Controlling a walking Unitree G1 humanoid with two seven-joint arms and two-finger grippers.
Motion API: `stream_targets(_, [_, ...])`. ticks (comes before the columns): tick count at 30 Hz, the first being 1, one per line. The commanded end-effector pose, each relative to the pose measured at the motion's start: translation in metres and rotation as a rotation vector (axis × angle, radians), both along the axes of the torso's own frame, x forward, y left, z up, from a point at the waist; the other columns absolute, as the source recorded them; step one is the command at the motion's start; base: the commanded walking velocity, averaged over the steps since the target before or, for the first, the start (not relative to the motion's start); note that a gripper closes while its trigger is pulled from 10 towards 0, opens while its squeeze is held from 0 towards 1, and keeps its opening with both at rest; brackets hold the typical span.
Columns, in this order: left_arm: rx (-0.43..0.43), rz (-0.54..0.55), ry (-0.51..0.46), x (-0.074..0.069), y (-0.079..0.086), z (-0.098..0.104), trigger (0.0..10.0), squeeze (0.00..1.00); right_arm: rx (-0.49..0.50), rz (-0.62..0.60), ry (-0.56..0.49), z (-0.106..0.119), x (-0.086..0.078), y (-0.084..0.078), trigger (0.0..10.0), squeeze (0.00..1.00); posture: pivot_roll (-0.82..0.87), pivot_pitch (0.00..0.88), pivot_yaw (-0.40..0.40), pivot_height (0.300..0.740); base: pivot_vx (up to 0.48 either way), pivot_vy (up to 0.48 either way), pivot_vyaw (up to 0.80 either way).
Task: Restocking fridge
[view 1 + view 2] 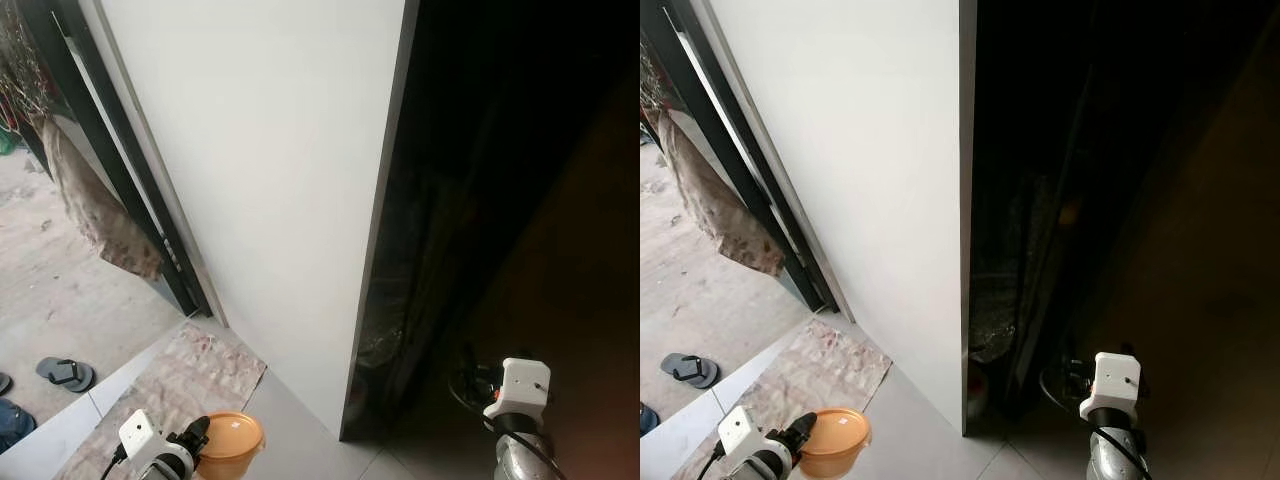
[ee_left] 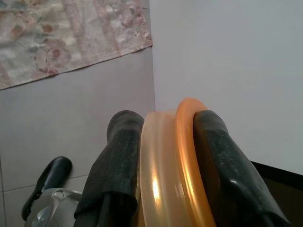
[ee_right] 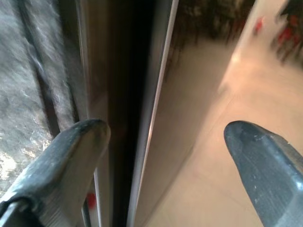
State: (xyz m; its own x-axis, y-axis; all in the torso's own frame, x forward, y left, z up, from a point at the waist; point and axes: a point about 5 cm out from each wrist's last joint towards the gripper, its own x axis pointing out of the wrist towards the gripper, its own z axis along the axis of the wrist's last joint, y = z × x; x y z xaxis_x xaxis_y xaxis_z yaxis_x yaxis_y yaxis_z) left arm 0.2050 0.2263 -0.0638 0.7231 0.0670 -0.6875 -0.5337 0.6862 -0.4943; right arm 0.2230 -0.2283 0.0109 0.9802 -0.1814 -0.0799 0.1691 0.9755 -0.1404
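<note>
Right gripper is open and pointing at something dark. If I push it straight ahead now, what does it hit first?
Probably the thin metallic vertical edge centred between the right gripper's open fingers, with a dark gap beside it. Depth is unclear, so advance slowly.

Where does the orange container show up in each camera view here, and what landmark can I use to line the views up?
Left eye view: orange container at the bottom left, held by the left gripper.
Right eye view: bottom left again, a little further left.
Left wrist view: its rim stands edge-on between the two black fingers.
Right wrist view: not in it.
Shared landmark: the patterned floor mat beside the white panel.
</note>
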Motion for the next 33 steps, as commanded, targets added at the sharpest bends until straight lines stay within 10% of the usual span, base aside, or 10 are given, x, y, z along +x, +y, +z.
stream_targets(1, [0.020, -0.005, 0.014, -0.006, 0.004, -0.003, 10.0, 0.00, -0.015, 0.057, -0.052, 0.011, 0.001, 0.008, 10.0, 0.00, -0.04, 0.000, 0.011, 0.740, 0.000, 0.000, 0.00])
stream_targets(20, [0.029, -0.001, 0.008, -0.004, 0.004, -0.001, 10.0, 0.00, 0.061, 0.254, -0.155, 0.069, 0.048, 0.052, 10.0, 0.00, -0.05, 0.000, -0.002, 0.740, 0.000, 0.000, 0.00])
stream_targets(21, [0.030, -0.004, 0.010, -0.004, 0.004, -0.001, 10.0, 0.00, 0.051, 0.249, -0.151, 0.070, 0.050, 0.053, 10.0, 0.20, -0.04, 0.000, -0.003, 0.740, 0.000, 0.000, 0.00])
stream_targets(22, [0.030, -0.005, 0.010, -0.004, 0.003, -0.002, 10.0, 0.00, 0.035, 0.225, -0.119, 0.069, 0.052, 0.055, 10.0, 1.00, -0.04, 0.000, -0.002, 0.740, 0.000, 0.000, 0.00])
stream_targets(27, [0.030, 0.000, 0.010, -0.005, 0.004, -0.002, 10.0, 0.00, 0.028, 0.186, -0.086, 0.068, 0.055, 0.056, 10.0, 1.00, -0.04, 0.000, 0.004, 0.740, 0.000, 0.000, 0.00])
stream_targets(28, [0.032, 0.001, 0.011, -0.006, 0.005, -0.002, 10.0, 0.00, 0.034, 0.172, -0.103, 0.074, 0.060, 0.058, 10.0, 0.00, -0.05, 0.000, 0.005, 0.740, 0.000, 0.000, 0.00])
stream_targets(33, [0.031, -0.002, 0.008, -0.005, 0.003, -0.002, 10.0, 0.00, 0.058, 0.144, -0.147, 0.091, 0.076, 0.064, 10.0, 0.00, -0.05, 0.001, 0.006, 0.740, 0.000, 0.000, 0.00])
